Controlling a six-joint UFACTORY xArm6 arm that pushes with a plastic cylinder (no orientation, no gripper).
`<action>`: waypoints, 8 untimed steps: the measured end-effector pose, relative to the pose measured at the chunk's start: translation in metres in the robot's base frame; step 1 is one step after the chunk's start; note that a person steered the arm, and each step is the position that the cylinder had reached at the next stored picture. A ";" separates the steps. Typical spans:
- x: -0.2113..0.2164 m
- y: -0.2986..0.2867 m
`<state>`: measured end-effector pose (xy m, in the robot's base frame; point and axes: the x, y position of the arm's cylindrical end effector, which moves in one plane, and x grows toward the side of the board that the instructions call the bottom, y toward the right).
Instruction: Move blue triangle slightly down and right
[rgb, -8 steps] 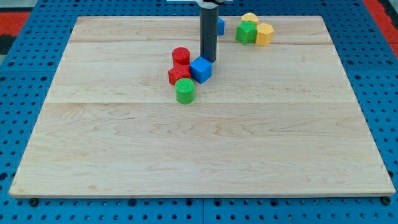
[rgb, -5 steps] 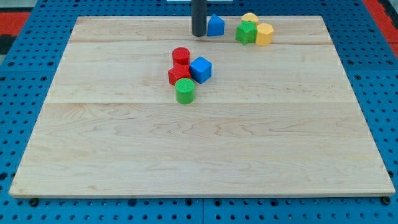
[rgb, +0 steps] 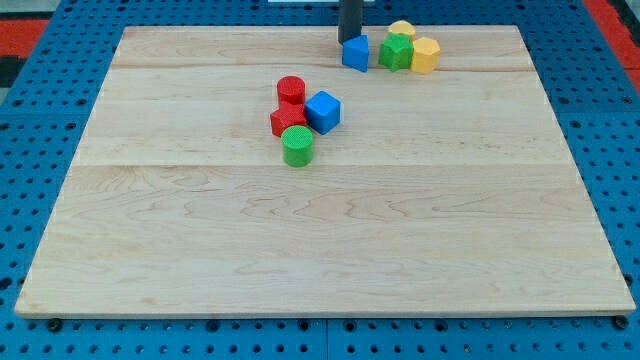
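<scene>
The blue triangle (rgb: 355, 54) lies near the view's top, just left of the green block (rgb: 396, 52). My tip (rgb: 350, 39) stands right behind the triangle, at its upper edge, touching or nearly touching it. The rod rises out of the view's top.
Two yellow blocks (rgb: 424, 54) (rgb: 402, 30) sit right of and behind the green block. A cluster sits left of centre: a red cylinder (rgb: 291, 90), a red block (rgb: 285, 121), a blue cube (rgb: 322, 111) and a green cylinder (rgb: 297, 146). The wooden board (rgb: 320, 230) lies on a blue pegboard.
My tip moved from beside the blue cube up to the view's top, then right, behind the blue triangle. The triangle has shifted slightly down and right, closer to the green block.
</scene>
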<state>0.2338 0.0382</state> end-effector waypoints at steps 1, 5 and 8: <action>0.027 0.000; 0.055 0.061; 0.091 0.062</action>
